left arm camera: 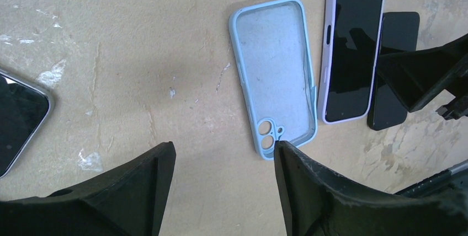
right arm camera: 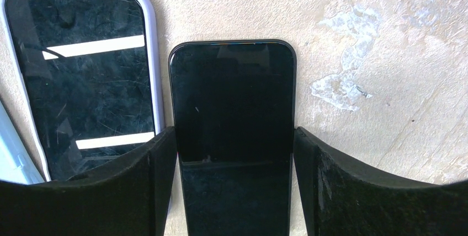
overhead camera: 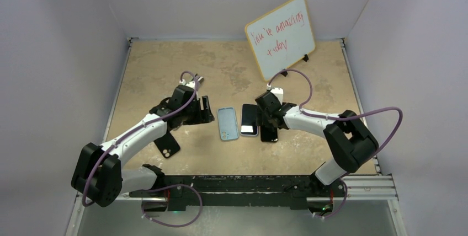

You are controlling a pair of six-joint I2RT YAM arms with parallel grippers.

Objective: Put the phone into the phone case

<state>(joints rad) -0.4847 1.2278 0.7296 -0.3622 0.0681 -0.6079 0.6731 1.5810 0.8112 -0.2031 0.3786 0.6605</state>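
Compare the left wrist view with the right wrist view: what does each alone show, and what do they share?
Left wrist only: the light blue phone case with its open inside and camera cutout, a silver-edged dark phone at the left edge, and the open left gripper. Right wrist only: a close-up of the right gripper straddling the bare black phone. Shared: the lilac-cased phone lying beside the bare black phone.

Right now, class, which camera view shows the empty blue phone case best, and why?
The left wrist view: the blue phone case lies whole and close, empty inside and camera cutout plain. The top view shows it whole but small; the right wrist view, only a pale sliver at left.
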